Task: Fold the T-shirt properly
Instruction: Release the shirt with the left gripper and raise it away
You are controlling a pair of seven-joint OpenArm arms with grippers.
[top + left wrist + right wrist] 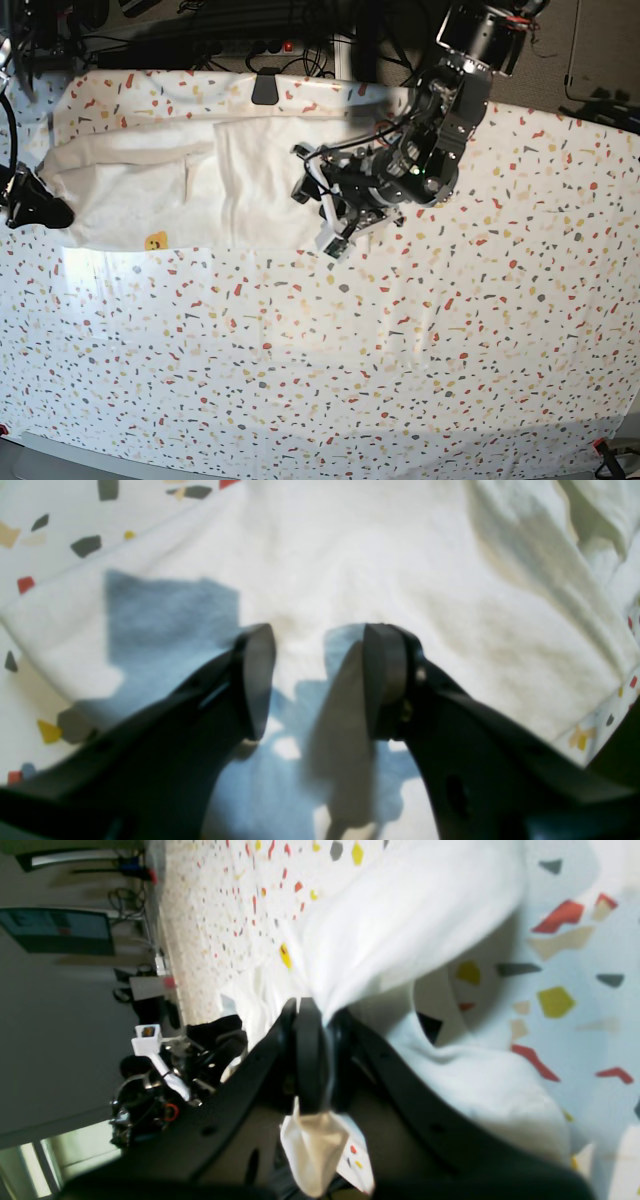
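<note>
Closest in the left wrist view, the left gripper (pixel 315 680) stands with its two dark, matte, wedge-shaped jaws partly open and nothing between them, poised just above the T-shirt (pixel 350 570). The shirt there is soft white cotton, mostly smooth under the jaws, rumpling into folds toward the far right, and its straight hem runs diagonally across the speckled table (pixel 45 535) cover at the left. The right wrist view gives what that one cannot: the right gripper (pixel 312 1012) is pinched tight on a bunched corner of the T-shirt (pixel 400 920), the cloth stretched taut away from the jaws, with a small limp flap hanging out behind them over the flecked cover. Only the base view takes in the whole layout. The T-shirt (pixel 150 190) lies as a long, roughly rectangular white band on the far left part of the table (pixel 400 350), plain side up, with a small yellow mark near its near edge. The left gripper (pixel 325 205) sits at the shirt's right end, and the right gripper (pixel 40 205) holds its left end at the table's edge.
</note>
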